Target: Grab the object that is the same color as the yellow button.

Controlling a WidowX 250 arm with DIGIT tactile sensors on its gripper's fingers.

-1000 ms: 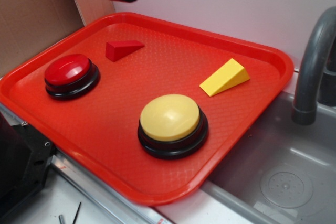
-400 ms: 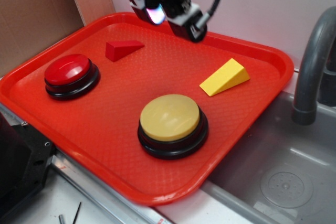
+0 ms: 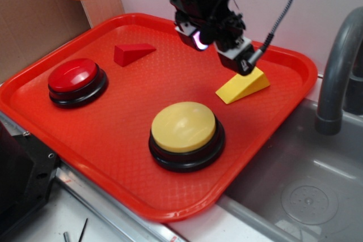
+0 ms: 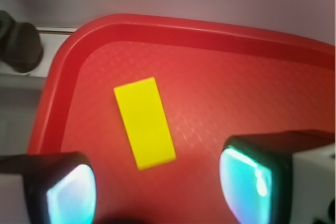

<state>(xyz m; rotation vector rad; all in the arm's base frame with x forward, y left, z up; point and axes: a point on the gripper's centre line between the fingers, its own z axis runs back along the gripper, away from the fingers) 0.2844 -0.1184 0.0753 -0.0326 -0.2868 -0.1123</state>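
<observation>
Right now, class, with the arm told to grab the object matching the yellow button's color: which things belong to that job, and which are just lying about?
Belong to the job:
- yellow wedge, the target
- yellow button, the color reference
- gripper, open above the wedge

Just lying about:
- red wedge
- red button
- red tray under everything
- grey faucet and sink

A plain pale wall (image 3: 295, 9) runs behind the setup, with a brown cardboard panel (image 3: 34, 21) propped against it on the left. To the right a grey sink basin (image 3: 306, 191) sits low, its curved grey faucet (image 3: 337, 66) rising at the edge. The lighting is soft and even.
</observation>
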